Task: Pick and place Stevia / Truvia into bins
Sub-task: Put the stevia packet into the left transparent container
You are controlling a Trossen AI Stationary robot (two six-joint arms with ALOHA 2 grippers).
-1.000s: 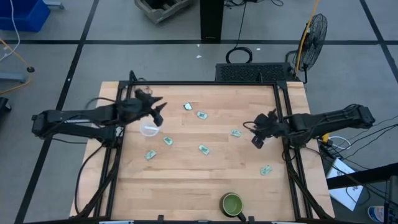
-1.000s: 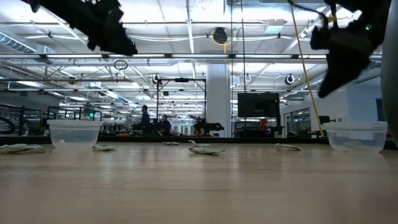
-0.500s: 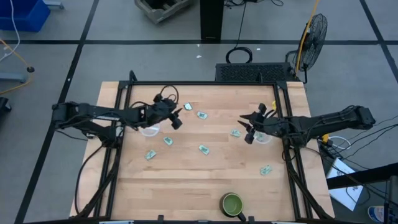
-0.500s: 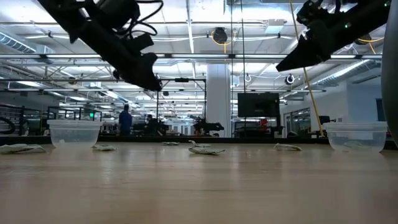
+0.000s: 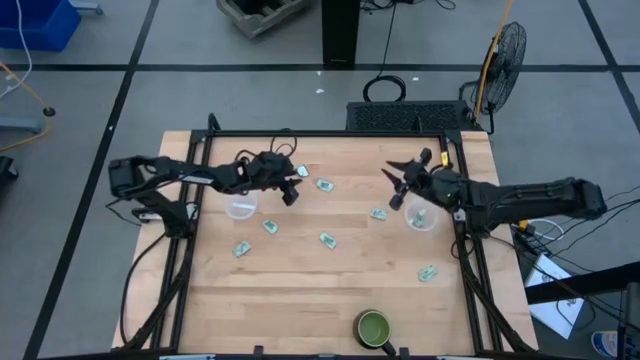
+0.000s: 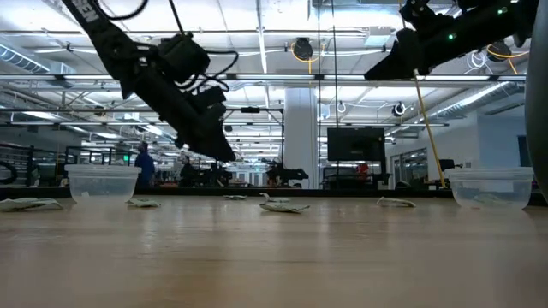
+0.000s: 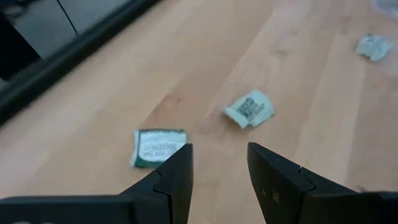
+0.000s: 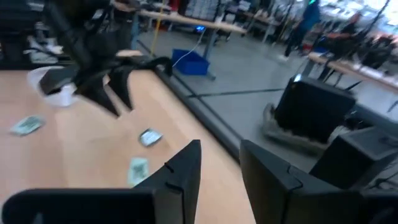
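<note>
Several pale green Stevia sachets lie flat on the wooden table, among them two at the far centre (image 5: 302, 171) (image 5: 324, 184) and others toward the middle (image 5: 327, 239) (image 5: 378, 213). Two translucent bin cups stand upright, one on the left (image 5: 240, 208) and one on the right (image 5: 420, 218). My left gripper (image 5: 291, 192) hovers open and slanting down just short of the two far sachets (image 7: 158, 146) (image 7: 250, 109), touching neither. My right gripper (image 5: 394, 190) is open, held high and nearly level beyond the right cup, with nothing between its fingers (image 8: 219, 165).
A green mug with a dark outside (image 5: 373, 326) stands near the front edge. A black frame rail (image 5: 320, 134) runs along the table's far edge, with more rails down both sides. One sachet (image 5: 428, 272) lies near the right rail. Bare wood lies between the mug and the sachets.
My left gripper has swung from over the left cup toward the table's right and far side and has sunk toward the two far sachets. My right gripper has gone from above the right cup toward the far edge, and has tipped up from pointing down to nearly level.
</note>
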